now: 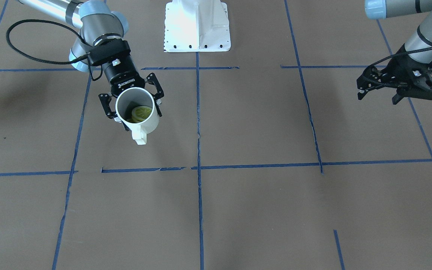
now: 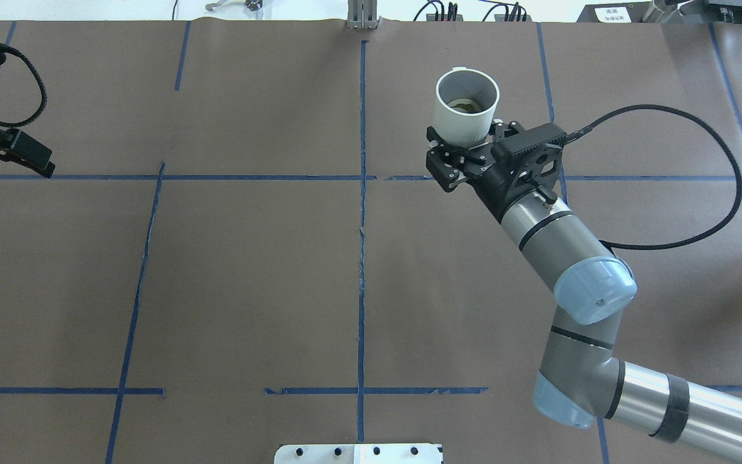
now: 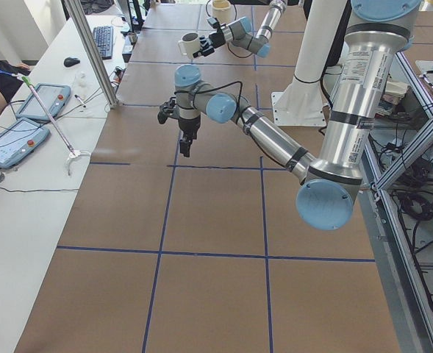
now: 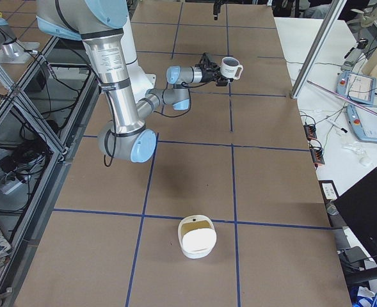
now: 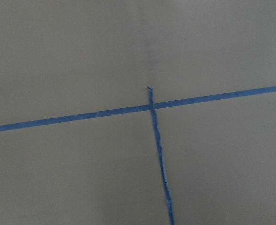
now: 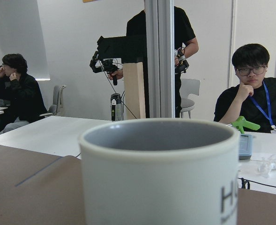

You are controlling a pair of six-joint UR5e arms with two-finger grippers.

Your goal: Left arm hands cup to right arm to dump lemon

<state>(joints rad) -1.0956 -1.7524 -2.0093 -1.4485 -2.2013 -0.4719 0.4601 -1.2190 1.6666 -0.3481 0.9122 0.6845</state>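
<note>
The cup (image 1: 149,123) stands upright in the grasp of my right end effector (image 2: 466,136), its mouth open to the ceiling and its squarish handle (image 1: 140,137) pointing away from the robot towards the operators' side. Down inside it I can see the lemon (image 1: 141,113), a yellow-green slice lying on the grey bottom. The two black fingers are clenched on the cup's smooth wall, one on each side, below the rim. The right arm (image 2: 558,258) reaches out level behind them, over the robot's right half of the surface (image 1: 257,123). From the right wrist camera the cup fills the lower frame, with part of its dark lettering showing at the edge; I can tell from my side views that its base is clear of the brown paper. The left end effector (image 1: 378,97) is well apart from the cup, over the far left of the surface, released with its fingers spread and nothing between them. Its wrist camera sees only brown paper and a crossing of blue tape lines (image 5: 152,107). In the right side view a white container (image 4: 196,238) sits alone on the near part of the surface. Behind the cup, people (image 6: 257,89) sit and stand at the white desks.
</note>
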